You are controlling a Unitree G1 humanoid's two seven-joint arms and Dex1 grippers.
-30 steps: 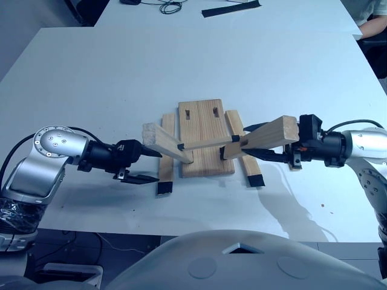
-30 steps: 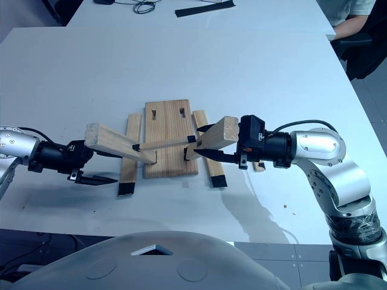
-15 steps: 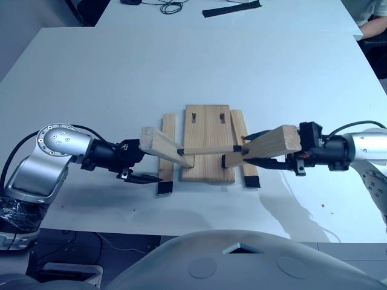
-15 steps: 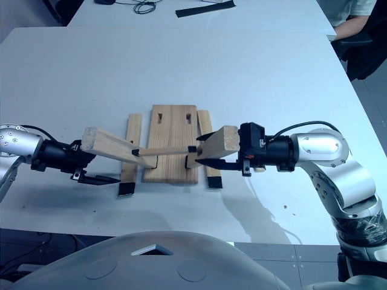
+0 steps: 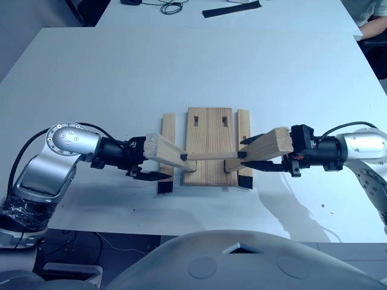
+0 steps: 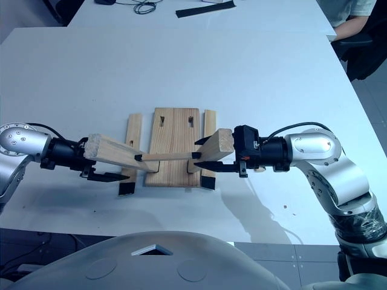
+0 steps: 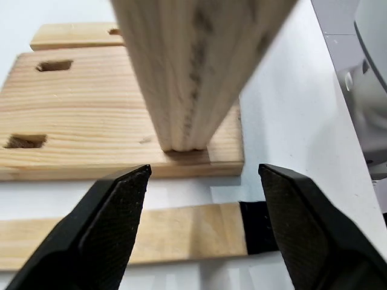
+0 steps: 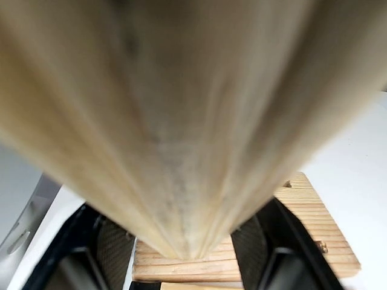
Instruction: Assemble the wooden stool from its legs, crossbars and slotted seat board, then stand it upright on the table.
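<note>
In the head view, the right gripper clamps a leg and the left gripper (image 5: 146, 165) is open beside the other. The left leg (image 5: 166, 153) and right leg (image 5: 263, 147) are joined by a crossbar (image 5: 211, 156) and held off the counter (image 5: 181, 66). Both legs slope down to the near end of the seat (image 5: 210, 130), which lies flat. Two spare legs (image 5: 168, 128) lie along its long sides. The counter is open beyond the seat, and its near edge is close.

From the left wrist, the leg's far end sits over the seat's corner, though contact is unclear. Black fingers (image 7: 115, 223) flank it, and its near end is cut off.

From the right wrist, the blurred leg hides most of the scene, with fingers (image 8: 78, 254) on either side.
</note>
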